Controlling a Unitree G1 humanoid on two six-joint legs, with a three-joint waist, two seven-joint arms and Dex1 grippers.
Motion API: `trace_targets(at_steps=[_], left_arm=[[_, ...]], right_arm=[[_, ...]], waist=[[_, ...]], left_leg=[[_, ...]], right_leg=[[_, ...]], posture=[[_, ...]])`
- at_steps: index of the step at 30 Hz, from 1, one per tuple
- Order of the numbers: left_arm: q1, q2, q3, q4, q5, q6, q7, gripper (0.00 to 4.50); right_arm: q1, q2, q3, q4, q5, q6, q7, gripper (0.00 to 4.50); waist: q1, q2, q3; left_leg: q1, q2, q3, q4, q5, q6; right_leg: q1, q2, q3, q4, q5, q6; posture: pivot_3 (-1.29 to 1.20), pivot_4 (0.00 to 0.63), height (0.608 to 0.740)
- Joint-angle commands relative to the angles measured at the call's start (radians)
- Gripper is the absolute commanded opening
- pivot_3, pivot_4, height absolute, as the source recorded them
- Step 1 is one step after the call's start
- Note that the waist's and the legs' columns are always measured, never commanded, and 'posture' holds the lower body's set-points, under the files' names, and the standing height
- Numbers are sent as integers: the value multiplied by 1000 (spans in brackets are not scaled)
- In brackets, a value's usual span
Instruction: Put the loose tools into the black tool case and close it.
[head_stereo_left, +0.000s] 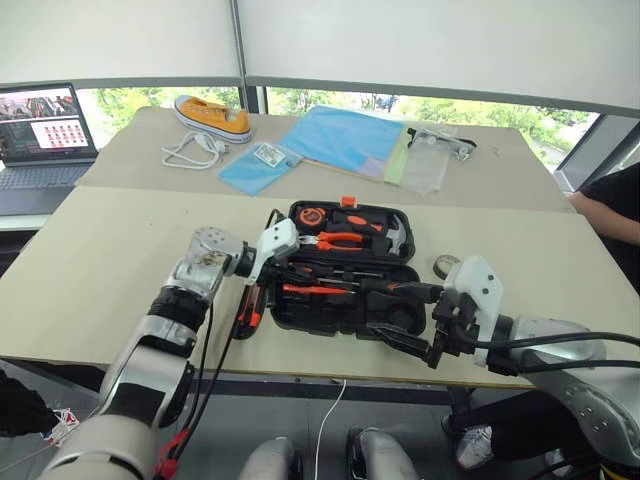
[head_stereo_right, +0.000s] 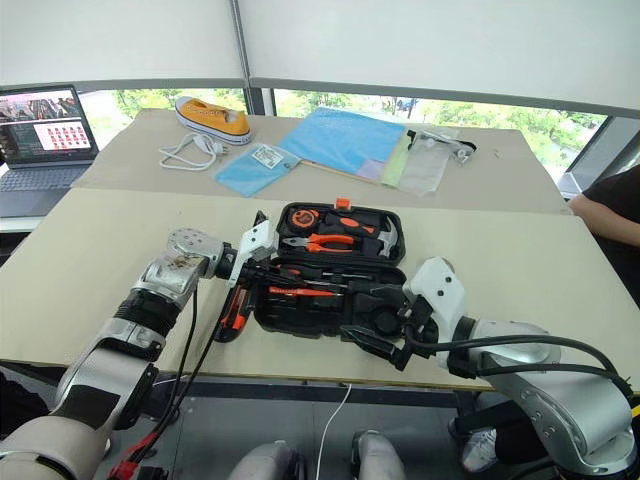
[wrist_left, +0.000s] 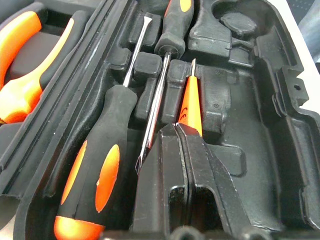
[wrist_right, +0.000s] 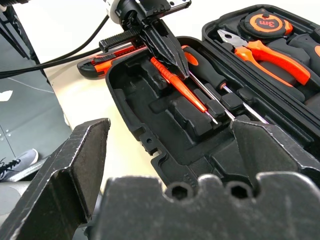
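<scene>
Right claw (head_stereo_left: 415, 345) hovered nearest, at the case's (head_stereo_left: 300, 318) near right corner, its two fingers spread wide and holding nothing. One black case lay open on the worktop (head_stereo_left: 90, 270), its near half facing both claws.

Left claw (wrist_right: 172, 62) reached in from the case's left side, its fingers pressed together over the butt of the slim red screwdriver (wrist_right: 180, 87). Whether they pinched the handle or merely rested on it could not be told. That screwdriver lay in the near half, its tip pointing right.

Two black-and-orange screwdrivers (wrist_left: 95, 175) (wrist_left: 172, 30) lay just beyond it in the same half, side by side with opposite ends facing, their shafts parallel to the red one. So three screwdrivers sat in the case.

One utility knife (head_stereo_left: 250, 305) lay loose on the worktop just left of the case, under the left wrist. One small roll of tape (head_stereo_left: 446, 266) sat on the worktop just right of the case, beyond the right claw.

In the far half sat one pair of pliers (head_stereo_left: 340, 240), one tape measure (head_stereo_left: 312, 216) and one hammer (head_stereo_left: 395, 238).
</scene>
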Motion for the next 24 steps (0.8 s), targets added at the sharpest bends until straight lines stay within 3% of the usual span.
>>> trace_targets(at_steps=[1,14,17,20,24], left_arm=[[44,23,-17,-32,14,-9,-20,58],[60,23,33,-50,3,-32,80,58],[79,44,98,-172,-81,59,74,58],[159,124,189,-382,-173,231,92,58],[347,223,361,-639,-249,435,229,1073]], right_arm=[[-4,-2,-11,-22,10,-18,-3,4500],[-9,6,4,-6,3,-26,-7,4500],[-13,4,20,-6,-5,-33,1,4500],[-38,-1,41,11,-10,-43,23,4500],[-98,-8,68,65,-10,-59,77,4500]], waist=[[0,0,0],[2,1,-1],[2,1,-1],[-7,1,-1],[-21,1,-1]], left_leg=[[0,0,0,0,0,0],[4,0,0,0,0,0],[4,0,0,0,0,0],[4,1,0,-1,0,0],[4,1,1,-2,0,-2]], right_leg=[[0,0,0,0,0,0],[4,-1,0,0,0,0],[4,-2,0,0,0,0],[3,-2,0,0,0,0],[1,-1,0,0,0,-1]], posture=[[0,150,718],[0,150,718],[0,150,718],[0,150,718],[0,150,718]])
